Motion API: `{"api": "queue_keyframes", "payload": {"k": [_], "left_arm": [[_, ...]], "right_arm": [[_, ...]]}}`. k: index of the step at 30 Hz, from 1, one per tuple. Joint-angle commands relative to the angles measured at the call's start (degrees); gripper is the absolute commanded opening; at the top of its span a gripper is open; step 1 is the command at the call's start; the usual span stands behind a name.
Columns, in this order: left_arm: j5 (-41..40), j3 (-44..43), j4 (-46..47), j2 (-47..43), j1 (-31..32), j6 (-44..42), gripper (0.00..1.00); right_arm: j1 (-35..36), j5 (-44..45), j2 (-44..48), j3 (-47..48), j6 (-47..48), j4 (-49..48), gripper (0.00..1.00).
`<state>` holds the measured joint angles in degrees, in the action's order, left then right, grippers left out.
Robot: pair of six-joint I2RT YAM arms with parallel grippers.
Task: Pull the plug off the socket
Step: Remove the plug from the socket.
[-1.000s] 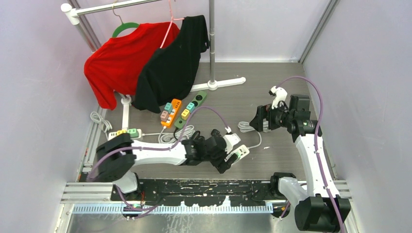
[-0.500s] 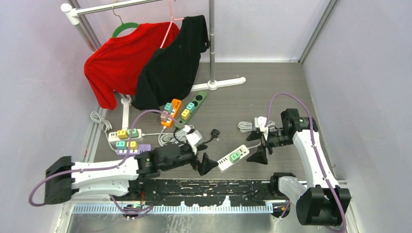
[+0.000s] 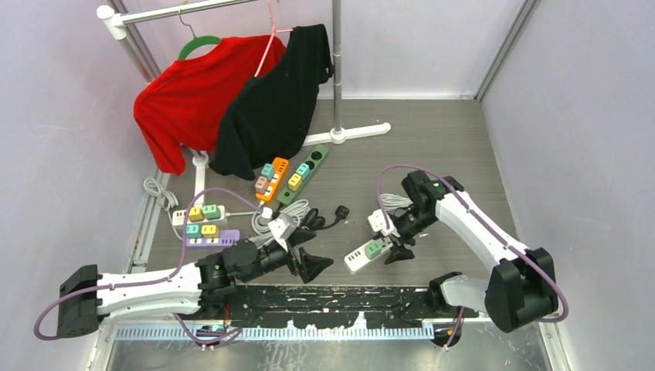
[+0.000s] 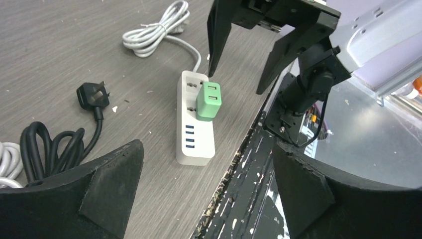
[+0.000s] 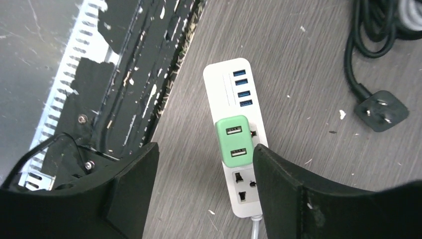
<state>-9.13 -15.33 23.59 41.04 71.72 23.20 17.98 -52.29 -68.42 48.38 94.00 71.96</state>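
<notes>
A white power strip, the socket (image 3: 357, 258) (image 4: 195, 137) (image 5: 230, 79), lies near the table's front edge. A green two-port plug (image 3: 374, 249) (image 4: 209, 101) (image 5: 233, 141) is plugged into it. My right gripper (image 3: 395, 246) (image 5: 204, 194) hangs open just above the strip's cable end. The plug sits at its fingertips, close to the right finger (image 5: 291, 194), and nothing is gripped. My left gripper (image 3: 305, 259) (image 4: 206, 199) is wide open and empty. It is raised well above the table to the left of the strip, pointing at its USB end.
A loose black plug (image 3: 342, 210) (image 5: 380, 110) with a coiled black cable lies left of the strip, and a white cable coil (image 3: 390, 202) lies behind it. Several more power strips (image 3: 272, 179) lie at the back left, under a clothes rack (image 3: 337, 69) with red and black garments. The black front rail (image 3: 347, 297) runs close by.
My left gripper has drawn back to the left and opened wider. My right arm has swung down to the strip, and its jaws have narrowed over the green plug.
</notes>
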Motion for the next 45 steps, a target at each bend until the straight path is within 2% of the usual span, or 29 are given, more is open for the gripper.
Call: {"api": "queue_keyframes", "payload": {"k": [1, 6, 11, 15, 22, 28, 34, 38, 45], "left_arm": [[2.7, -3.0, 2.9, 4.5, 0.2, 0.5, 0.98], [5.2, -6.1, 6.8, 14.9, 0.5, -3.3, 0.97], [4.7, -8.2, 13.5, 25.4, 2.7, -11.8, 0.94], [3.0, -8.8, 19.4, 35.2, 4.6, -18.2, 0.92], [-0.1, -10.8, 30.5, 50.3, 6.2, -21.2, 0.92], [-3.9, -12.1, 38.6, 57.0, 6.5, -26.2, 0.93], [-5.6, -13.4, 45.5, 62.5, 6.4, -26.3, 0.88], [-5.0, -13.7, 47.2, 64.6, 6.4, -24.8, 0.76], [-6.0, -13.1, 50.7, 67.6, 6.2, -23.9, 0.65]], "right_arm": [[4.6, 7.4, -2.5, 1.0, -9.9, -10.9, 0.72], [8.5, 8.7, -3.4, -2.3, -12.7, -16.0, 0.67], [12.4, 11.1, -5.7, -3.8, -13.6, -18.8, 0.58], [13.1, 11.1, -5.2, -4.4, -12.5, -18.6, 0.51], [13.1, 13.6, -3.8, -4.9, -13.4, -19.5, 0.37], [13.1, 13.0, -3.9, -4.8, -14.5, -19.8, 0.26], [13.0, 12.3, -3.7, -4.7, -14.8, -19.3, 0.25], [12.6, 11.2, -3.7, -4.5, -14.9, -18.8, 0.25], [11.5, 9.2, -3.6, -4.0, -14.8, -17.5, 0.24]]}}
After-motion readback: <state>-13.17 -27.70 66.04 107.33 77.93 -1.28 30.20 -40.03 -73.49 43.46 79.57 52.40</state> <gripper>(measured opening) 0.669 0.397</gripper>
